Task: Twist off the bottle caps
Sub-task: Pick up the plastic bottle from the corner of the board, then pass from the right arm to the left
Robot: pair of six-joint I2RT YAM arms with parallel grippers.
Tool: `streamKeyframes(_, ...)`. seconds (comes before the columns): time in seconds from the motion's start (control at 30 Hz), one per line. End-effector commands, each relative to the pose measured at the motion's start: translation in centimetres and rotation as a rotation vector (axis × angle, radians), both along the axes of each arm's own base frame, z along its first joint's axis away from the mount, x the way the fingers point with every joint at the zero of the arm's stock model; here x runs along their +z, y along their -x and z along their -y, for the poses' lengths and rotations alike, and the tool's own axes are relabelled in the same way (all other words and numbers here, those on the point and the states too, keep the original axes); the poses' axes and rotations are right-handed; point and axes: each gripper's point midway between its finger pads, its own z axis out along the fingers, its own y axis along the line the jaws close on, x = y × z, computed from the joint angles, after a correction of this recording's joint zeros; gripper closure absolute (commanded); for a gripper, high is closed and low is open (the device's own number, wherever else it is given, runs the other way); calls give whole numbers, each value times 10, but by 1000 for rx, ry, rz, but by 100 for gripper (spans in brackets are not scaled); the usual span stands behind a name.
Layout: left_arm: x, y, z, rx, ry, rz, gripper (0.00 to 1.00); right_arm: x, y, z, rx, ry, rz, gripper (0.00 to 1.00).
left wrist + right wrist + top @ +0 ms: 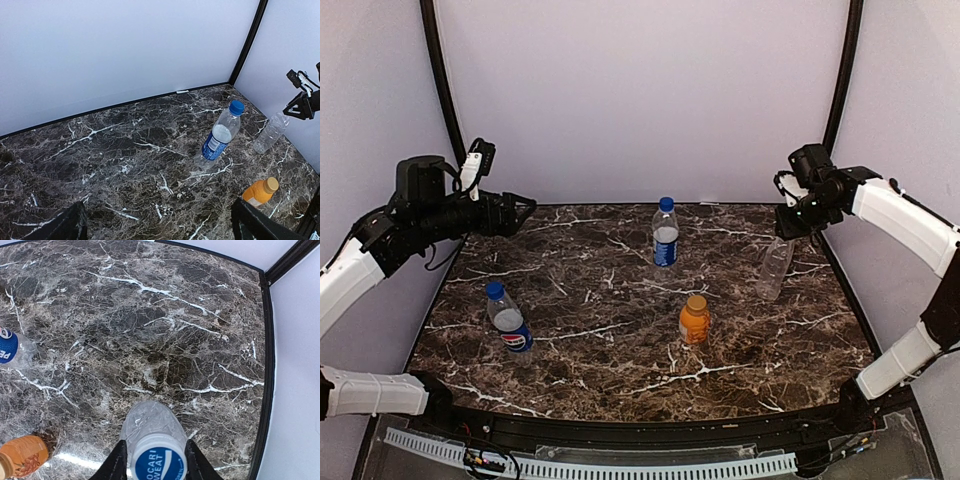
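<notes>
My right gripper (790, 225) is shut on the white cap (159, 463) of the clear unlabelled bottle (775, 268). Its fingers (119, 462) flank the cap, and the bottle leans on the right side of the table. The blue-labelled bottle (665, 238) with its blue cap (665, 203) stands at the back centre. The Pepsi bottle (510, 325) with its blue cap (495, 290) stands at the left. The short orange bottle (694, 322) with its orange cap (696, 302) stands in the middle. My left gripper (525, 210) is open and empty, raised over the table's back left corner.
The dark marble table (600, 360) is walled by white panels with black corner posts (840, 70). The table's right edge (267, 365) runs close beside the clear bottle. In the left wrist view the fingers (75, 222) are spread wide over bare marble.
</notes>
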Motion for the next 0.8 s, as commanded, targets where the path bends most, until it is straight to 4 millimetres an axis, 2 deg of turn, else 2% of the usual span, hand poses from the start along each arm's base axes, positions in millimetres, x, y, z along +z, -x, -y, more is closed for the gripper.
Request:
streamKeyframes(0.0,7,4,0,-11,4,37,1,4,-3,4,-15,8,12,67)
streamKeyframes(0.2,9,3,0,-7,11,43,1,6,-1,1,0,-2,10,79)
streamKeyframes(0.33,14,3,2,-13,22,49,1,29,0,-4,28,-28,48,98)
streamKeyframes(0.43,22,5,7,-44,40,56,1,56,5,-14,70,-67,96,100)
streamKeyframes(0.6,30,9,20,-107,55,39,1,110,21,-48,207,-171,179,100)
streamKeyframes(0.77,41,19,49,-197,-2,74,1,154,45,-103,420,-304,215,100)
